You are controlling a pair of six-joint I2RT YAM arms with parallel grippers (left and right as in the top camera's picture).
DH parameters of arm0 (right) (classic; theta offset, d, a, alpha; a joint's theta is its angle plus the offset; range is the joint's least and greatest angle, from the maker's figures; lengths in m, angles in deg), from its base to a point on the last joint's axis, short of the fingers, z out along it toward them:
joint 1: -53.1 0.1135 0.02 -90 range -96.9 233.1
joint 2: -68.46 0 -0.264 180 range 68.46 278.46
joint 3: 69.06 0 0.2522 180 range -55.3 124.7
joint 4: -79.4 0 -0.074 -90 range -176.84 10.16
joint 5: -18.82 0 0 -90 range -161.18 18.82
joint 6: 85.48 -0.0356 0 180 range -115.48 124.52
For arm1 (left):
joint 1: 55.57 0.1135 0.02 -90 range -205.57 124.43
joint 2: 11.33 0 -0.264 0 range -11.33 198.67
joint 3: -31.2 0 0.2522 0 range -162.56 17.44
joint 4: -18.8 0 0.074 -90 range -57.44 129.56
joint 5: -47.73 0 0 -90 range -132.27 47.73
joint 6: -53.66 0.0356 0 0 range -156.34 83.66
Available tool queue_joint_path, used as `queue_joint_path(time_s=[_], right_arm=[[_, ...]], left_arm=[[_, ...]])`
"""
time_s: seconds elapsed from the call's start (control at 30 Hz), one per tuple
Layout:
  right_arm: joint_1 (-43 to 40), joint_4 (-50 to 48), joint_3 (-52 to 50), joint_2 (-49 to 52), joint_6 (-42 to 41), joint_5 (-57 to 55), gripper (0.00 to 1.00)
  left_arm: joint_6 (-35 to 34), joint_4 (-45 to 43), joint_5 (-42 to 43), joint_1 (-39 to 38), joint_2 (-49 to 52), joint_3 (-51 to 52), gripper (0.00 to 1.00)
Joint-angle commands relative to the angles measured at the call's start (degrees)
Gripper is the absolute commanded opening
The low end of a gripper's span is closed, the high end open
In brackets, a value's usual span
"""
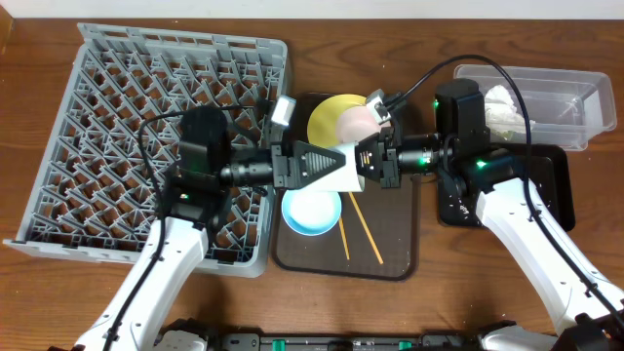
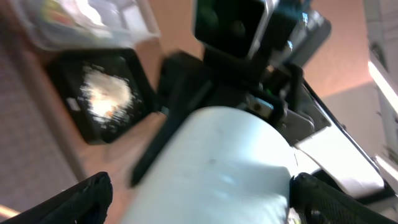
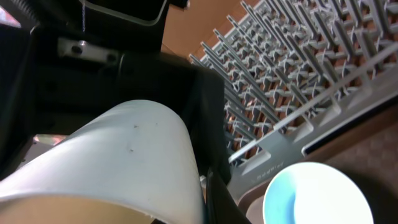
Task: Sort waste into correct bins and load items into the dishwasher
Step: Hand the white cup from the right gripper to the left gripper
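Both grippers meet above the brown serving tray with the white bowl between them. My right gripper is shut on the bowl's rim; one finger presses its outer wall. My left gripper is open, its fingers wide on either side of the bowl. The light blue bowl and two chopsticks lie on the serving tray. The yellow plate carries a pale round cup-like thing. The grey dish rack stands at the left.
The clear tub at the back right holds a crumpled white napkin. The black tray lies under my right arm; the left wrist view shows white crumbs in it. The blue bowl also shows in the right wrist view.
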Motion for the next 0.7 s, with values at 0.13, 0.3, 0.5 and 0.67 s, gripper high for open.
queue_joint_path(time_s=[0.13, 0.3, 0.5, 0.67], right_arm=[[-0.3, -4.6, 0.5, -0.1, -3.0, 1.6, 0.01], [-0.3, -4.8, 0.5, -0.1, -3.0, 0.7, 0.01], [-0.3, -4.5, 0.5, -0.1, -3.0, 0.3, 0.01], [-0.3, -3.7, 0.5, 0.0, -3.0, 0.3, 0.01]], left_arm=[[-6.0, -2.1, 2.6, -2.3, 0.2, -0.1, 0.89], [-7.3, -2.7, 3.5, -2.4, 0.2, -0.1, 0.8], [-7.3, -4.3, 4.0, -2.4, 0.2, -0.1, 0.73], [-7.2, -6.4, 4.0, -2.4, 0.2, -0.1, 0.68]])
